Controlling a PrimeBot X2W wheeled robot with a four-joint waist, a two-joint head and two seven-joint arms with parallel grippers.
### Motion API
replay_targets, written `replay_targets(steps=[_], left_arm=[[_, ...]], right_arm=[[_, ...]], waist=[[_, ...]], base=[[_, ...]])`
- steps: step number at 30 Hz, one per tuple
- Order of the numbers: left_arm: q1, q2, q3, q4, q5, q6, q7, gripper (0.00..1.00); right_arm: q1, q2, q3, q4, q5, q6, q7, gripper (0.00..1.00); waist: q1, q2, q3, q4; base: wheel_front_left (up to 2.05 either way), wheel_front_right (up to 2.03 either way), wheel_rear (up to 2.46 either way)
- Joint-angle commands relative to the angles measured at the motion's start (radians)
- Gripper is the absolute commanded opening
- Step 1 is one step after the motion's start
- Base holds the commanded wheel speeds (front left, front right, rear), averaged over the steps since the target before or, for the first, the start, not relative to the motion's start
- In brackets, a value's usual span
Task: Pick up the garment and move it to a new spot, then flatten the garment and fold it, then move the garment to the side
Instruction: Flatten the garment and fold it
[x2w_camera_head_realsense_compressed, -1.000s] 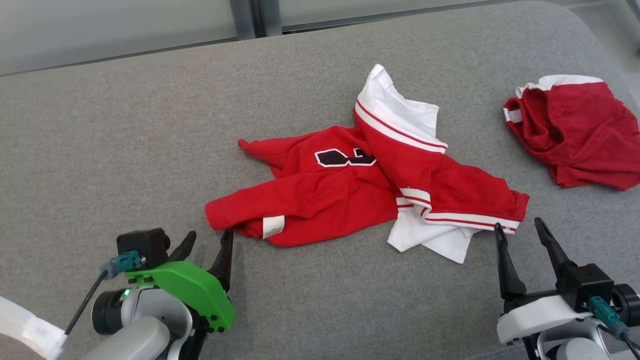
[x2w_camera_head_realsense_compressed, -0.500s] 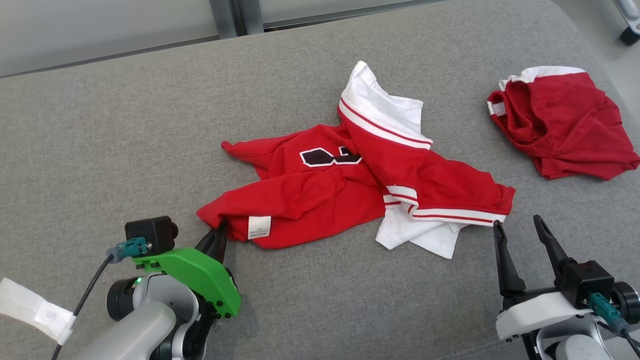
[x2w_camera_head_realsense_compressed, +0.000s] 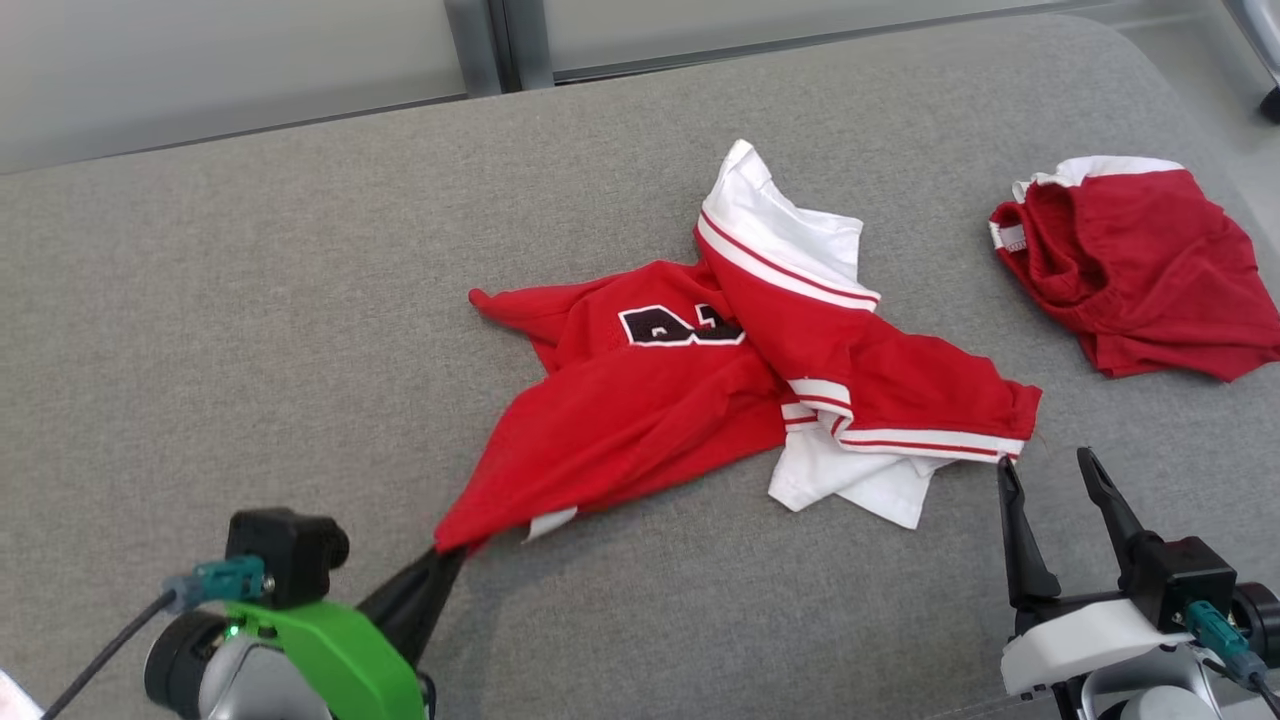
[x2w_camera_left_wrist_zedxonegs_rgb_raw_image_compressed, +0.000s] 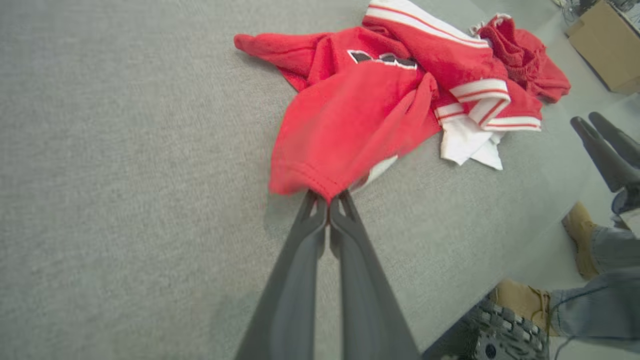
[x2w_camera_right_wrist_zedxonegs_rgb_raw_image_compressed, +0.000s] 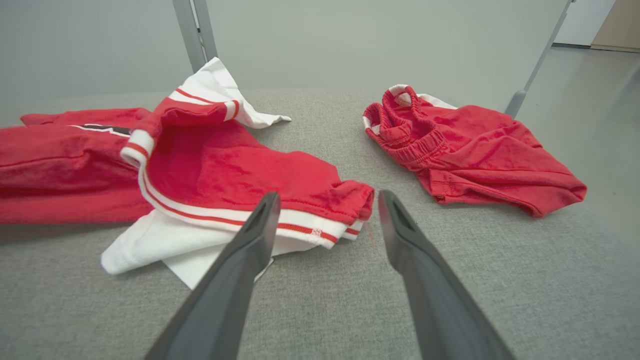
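The grey padded table (x2w_camera_head_realsense_compressed: 250, 330) is being used as the work surface. The red and white jersey (x2w_camera_head_realsense_compressed: 700, 390) is lying crumpled near its middle, with a pair of red shorts (x2w_camera_head_realsense_compressed: 1140, 270) well apart at the far right. The jersey is being stretched by one red hem corner (x2w_camera_head_realsense_compressed: 470, 525) toward the near left. Its long axis is therefore running diagonally from that corner, which is pointing at the robot, up to the white flap (x2w_camera_head_realsense_compressed: 770, 215) farther off. This pull is judged to be meant to spread the jersey out.

The left gripper (x2w_camera_head_realsense_compressed: 447, 553) is being held closed, its fingers pinched together on the hem corner. The right gripper (x2w_camera_head_realsense_compressed: 1044, 462) is being held spread and empty just beside the striped hem (x2w_camera_head_realsense_compressed: 930, 440), probably in readiness for a second hold. A white label (x2w_camera_head_realsense_compressed: 550, 522) is being exposed under the raised edge.
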Motion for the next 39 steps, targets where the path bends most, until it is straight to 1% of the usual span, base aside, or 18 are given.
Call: replay_targets(steps=[1, 3, 4, 6, 8, 9, 12, 14, 16, 17, 18, 20, 23, 26, 30, 34, 37, 39], left_arm=[[0.022, 0.041, -0.022, -0.027, 0.019, 0.008, 0.032, 0.0], [0.04, 0.083, -0.061, -0.062, 0.031, 0.012, 0.081, 0.0], [0.049, 0.089, -0.08, -0.063, 0.029, 0.01, 0.101, 0.0], [0.067, 0.07, -0.105, -0.032, 0.01, 0.0, 0.12, 0.0], [0.069, 0.062, -0.116, -0.002, 0.019, -0.002, 0.121, 0.0], [0.069, 0.048, -0.126, 0.039, 0.035, -0.008, 0.12, 0.0], [0.074, -0.027, -0.145, 0.157, 0.036, -0.026, 0.102, 0.0], [0.067, -0.065, -0.153, 0.236, 0.05, -0.036, 0.089, 0.0], [0.071, -0.109, -0.153, 0.28, 0.038, -0.05, 0.072, 0.0], [0.076, -0.124, -0.147, 0.295, 0.032, -0.057, 0.061, 0.25], [0.081, -0.132, -0.143, 0.306, 0.028, -0.059, 0.05, 1.0], [0.085, -0.138, -0.139, 0.32, 0.034, -0.06, 0.032, 1.0], [0.107, -0.138, -0.11, 0.316, 0.02, -0.038, -0.018, 1.0], [0.151, -0.129, -0.063, 0.287, -0.003, -0.003, -0.084, 1.0], [0.212, -0.11, 0.019, 0.242, -0.033, 0.053, -0.202, 1.0], [0.269, -0.124, 0.125, 0.215, -0.044, 0.111, -0.304, 1.0], [0.31, -0.156, 0.202, 0.213, 0.008, 0.127, -0.326, 1.0], [0.334, -0.172, 0.249, 0.219, 0.072, 0.128, -0.33, 1.0]], right_arm=[[0.011, -0.001, 0.0, 0.0, 0.0, -0.002, -0.003, 1.0], [0.012, -0.001, 0.002, 0.001, 0.002, -0.002, -0.003, 1.0], [0.008, -0.002, 0.003, 0.001, 0.004, -0.002, -0.003, 1.0], [0.0, -0.002, 0.006, 0.002, 0.004, -0.002, -0.003, 1.0], [-0.004, -0.002, 0.009, 0.003, 0.004, -0.002, -0.003, 1.0], [-0.007, -0.002, 0.01, 0.005, 0.003, -0.002, -0.003, 1.0], [-0.013, -0.002, 0.013, 0.006, -0.002, -0.002, -0.003, 1.0], [-0.015, -0.002, 0.017, 0.007, -0.008, -0.002, -0.003, 1.0], [-0.017, -0.002, 0.017, 0.007, -0.01, -0.002, -0.003, 1.0], [-0.016, -0.002, 0.016, 0.005, -0.012, -0.002, -0.003, 1.0], [-0.013, -0.002, 0.015, 0.004, -0.013, -0.002, -0.003, 1.0], [-0.004, -0.001, 0.011, 0.002, -0.016, -0.002, -0.003, 1.0], [0.008, -0.002, 0.005, -0.001, -0.026, -0.002, -0.003, 1.0], [0.02, -0.001, -0.009, -0.012, -0.038, -0.002, -0.003, 1.0], [0.037, -0.013, -0.035, -0.036, -0.05, -0.002, -0.003, 1.0], [0.058, -0.029, -0.061, -0.063, -0.057, -0.002, -0.003, 1.0], [0.078, -0.039, -0.081, -0.08, -0.062, -0.002, -0.003, 1.0], [0.09, -0.043, -0.094, -0.09, -0.066, -0.002, -0.003, 1.0]], waist=[[0.0, 0.0, 0.0, 0.011], [0.0, 0.0, 0.003, 0.019], [0.0, 0.0, 0.005, 0.023], [0.0, 0.0, 0.008, 0.03], [0.0, 0.0, 0.009, 0.033], [0.0, 0.0, 0.01, 0.035], [0.0, 0.0, 0.009, 0.043], [0.0, 0.0, 0.008, 0.043], [0.0, 0.0, 0.006, 0.043], [0.0, 0.0, 0.005, 0.042], [0.0, 0.0, 0.004, 0.042], [0.0, 0.0, 0.001, 0.043], [0.0, 0.0, -0.01, 0.045], [0.0, 0.0, -0.027, 0.046], [0.0, 0.0, -0.06, 0.056], [0.0, 0.0, -0.101, 0.074], [0.0, 0.0, -0.134, 0.091], [0.0, 0.0, -0.156, 0.099]], base=[[0.0, 0.0, 0.0], [0.0, 0.0, 0.0], [0.0, 0.0, 0.0], [0.0, 0.0, 0.0], [0.0, 0.0, 0.0], [0.0, 0.0, 0.0], [0.0, 0.0, 0.0], [0.0, 0.0, 0.0], [0.0, 0.0, 0.0], [0.0, 0.0, 0.0], [0.0, 0.0, 0.0], [0.0, 0.0, 0.0], [0.0, 0.0, 0.0], [0.0, 0.0, 0.0], [0.0, 0.0, 0.0], [0.0, 0.0, 0.0], [0.0, 0.0, 0.0], [0.0, 0.0, 0.0]])
